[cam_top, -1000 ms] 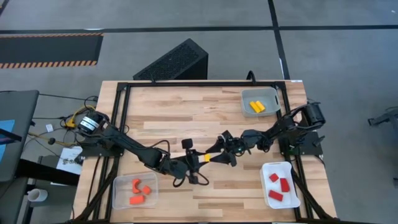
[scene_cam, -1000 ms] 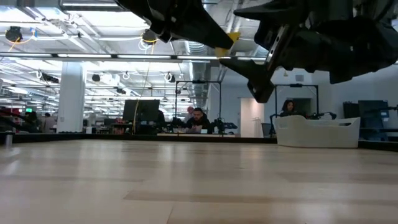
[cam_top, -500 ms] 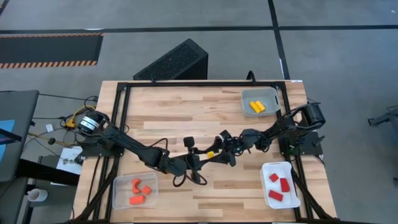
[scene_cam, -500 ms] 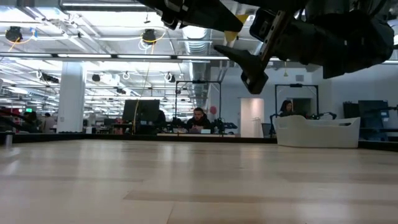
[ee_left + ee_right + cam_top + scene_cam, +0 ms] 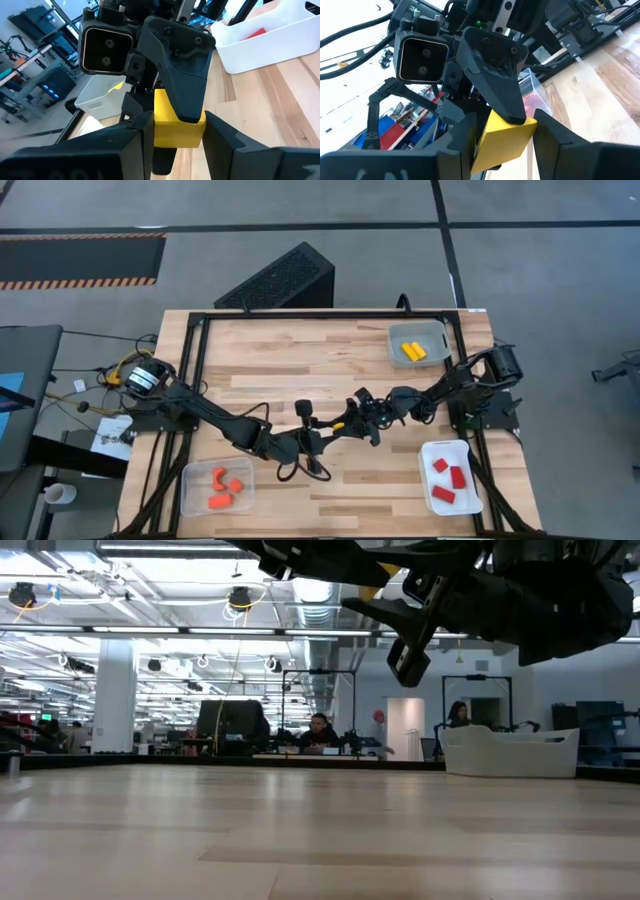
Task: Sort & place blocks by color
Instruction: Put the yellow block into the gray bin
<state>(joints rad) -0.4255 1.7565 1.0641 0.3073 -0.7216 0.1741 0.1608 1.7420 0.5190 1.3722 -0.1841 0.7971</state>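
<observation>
No readable text, label or number anywhere.

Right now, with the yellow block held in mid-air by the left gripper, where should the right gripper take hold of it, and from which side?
The right gripper, facing the left gripper above the table's middle, should come head-on and pinch the yellow block on the two flat faces that the left fingers leave bare. It is a squared chunk, and its other sides are covered.

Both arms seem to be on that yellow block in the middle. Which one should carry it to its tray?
Probably the right gripper. The yellow block sits between both grippers mid-table, and the tray with yellow blocks lies on the right arm's side. The left gripper reaches from the left edge.
</observation>
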